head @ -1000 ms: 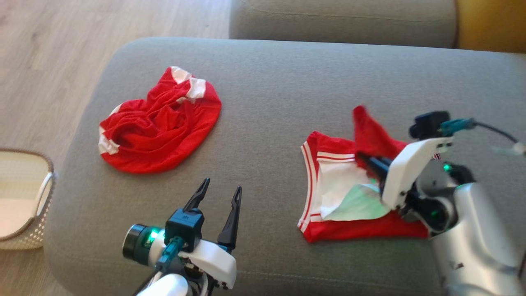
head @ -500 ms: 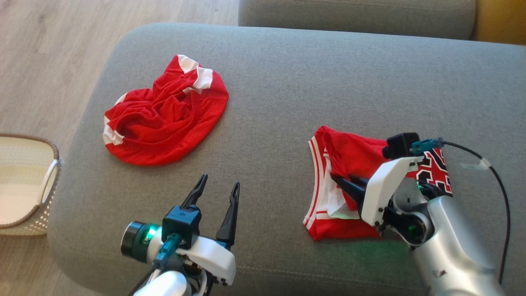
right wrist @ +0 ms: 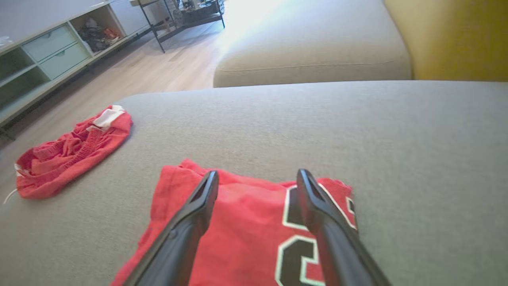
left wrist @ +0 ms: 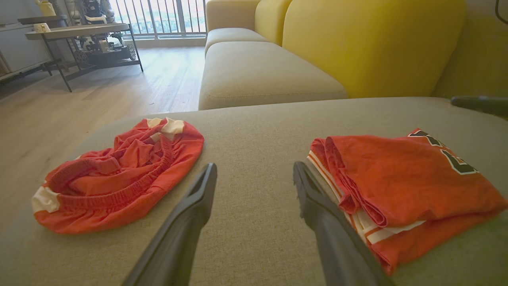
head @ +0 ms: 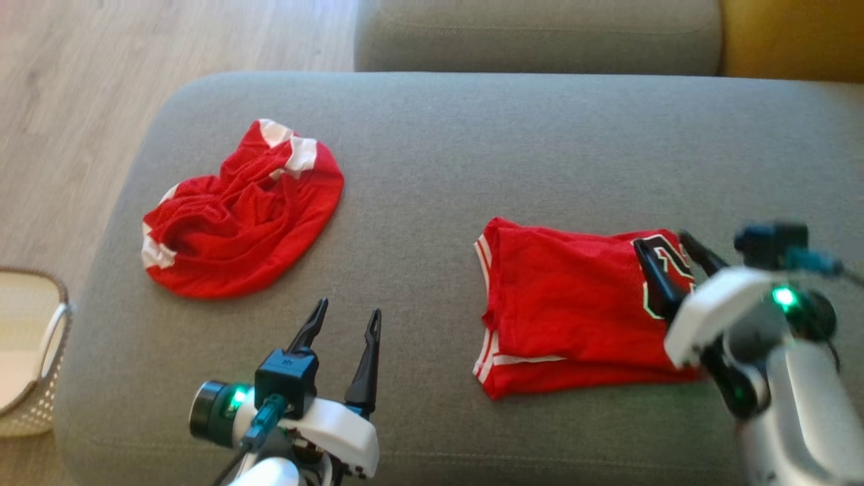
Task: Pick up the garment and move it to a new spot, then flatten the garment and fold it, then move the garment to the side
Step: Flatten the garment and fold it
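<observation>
The jersey (head: 574, 304) lies folded on the right half of the cushion (head: 432, 148), nearer its front edge than its back. It is red, in flat layers, with white striped trim along the side that faces the cushion's middle. A black number outlined in white sits at the end facing the cushion's right side.

The right gripper (head: 661, 240) is over that numbered end, its fingers spread wide apart with nothing between them. In the right wrist view both fingers reach out above the red cloth and the number (whether the tips touch the fabric I cannot tell).

The left gripper (head: 349, 307) hangs over the front edge of the cushion, left of its middle. Its fingers are also apart and empty, pointing toward the cushion's back over bare grey fabric.

The shorts (head: 239, 216), red with white patches, lie in a crumpled heap on the cushion's left half, well apart from the jersey.

A pale basket (head: 40, 351) stands on the wood floor (head: 81, 101) just off the cushion's front left corner. Behind the cushion's back edge is a grey sofa seat (head: 540, 34).
</observation>
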### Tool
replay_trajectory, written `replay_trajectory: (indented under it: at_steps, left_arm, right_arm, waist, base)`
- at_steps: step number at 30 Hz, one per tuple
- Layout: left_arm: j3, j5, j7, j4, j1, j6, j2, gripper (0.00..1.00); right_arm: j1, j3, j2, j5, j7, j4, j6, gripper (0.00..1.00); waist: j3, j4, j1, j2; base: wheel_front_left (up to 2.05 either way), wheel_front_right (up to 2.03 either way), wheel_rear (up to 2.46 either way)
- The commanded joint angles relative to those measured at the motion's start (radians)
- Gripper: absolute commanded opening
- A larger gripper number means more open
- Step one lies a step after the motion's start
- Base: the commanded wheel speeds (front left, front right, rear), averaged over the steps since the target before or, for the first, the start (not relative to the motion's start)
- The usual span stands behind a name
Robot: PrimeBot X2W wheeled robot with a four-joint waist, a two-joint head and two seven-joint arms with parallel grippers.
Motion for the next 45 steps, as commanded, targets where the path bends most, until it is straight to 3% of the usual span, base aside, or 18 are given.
replay_trajectory:
  at_steps: [1,5,14,22,30,45]
  left_arm:
    - [0.048,0.011,-0.012,-0.035,-0.020,0.009,0.005,1.00]
    - [0.072,0.018,-0.012,-0.052,0.003,0.019,-0.001,1.00]
    - [0.199,0.129,-0.012,-0.108,0.119,0.013,-0.044,1.00]
    - [0.329,0.251,-0.012,-0.153,0.236,-0.013,-0.105,1.00]
    - [0.406,0.329,-0.012,-0.144,0.306,-0.094,-0.151,1.00]
    - [0.511,0.400,-0.012,-0.101,0.357,-0.193,-0.232,1.00]
  right_arm:
    - [0.027,-0.007,0.008,-0.037,-0.060,-0.056,0.000,1.00]
    - [0.085,-0.014,0.013,-0.081,-0.153,-0.091,0.000,1.00]
    - [0.225,-0.015,0.022,-0.280,-0.518,-0.123,0.000,1.00]
    - [0.316,-0.036,0.034,-0.303,-0.533,-0.202,0.000,1.00]
    - [0.396,-0.052,0.035,-0.281,-0.533,-0.232,0.000,1.00]
    - [0.431,-0.056,0.036,-0.241,-0.533,-0.222,0.000,1.00]
  waist:
    - [-0.020,-0.018,0.0000,0.0000]
    - [-0.031,-0.033,0.0000,0.0000]
    - [-0.033,-0.070,0.0000,0.0000]
    - [-0.058,-0.078,0.0000,0.0000]
    - [-0.083,-0.083,0.0000,0.0000]
    - [-0.106,-0.091,0.0000,0.0000]
  base:
    - [0.00,0.00,0.00]
    - [0.00,0.00,0.00]
    - [0.00,0.00,0.00]
    - [0.00,0.00,0.00]
    - [0.00,0.00,0.00]
    - [0.00,0.00,0.00]
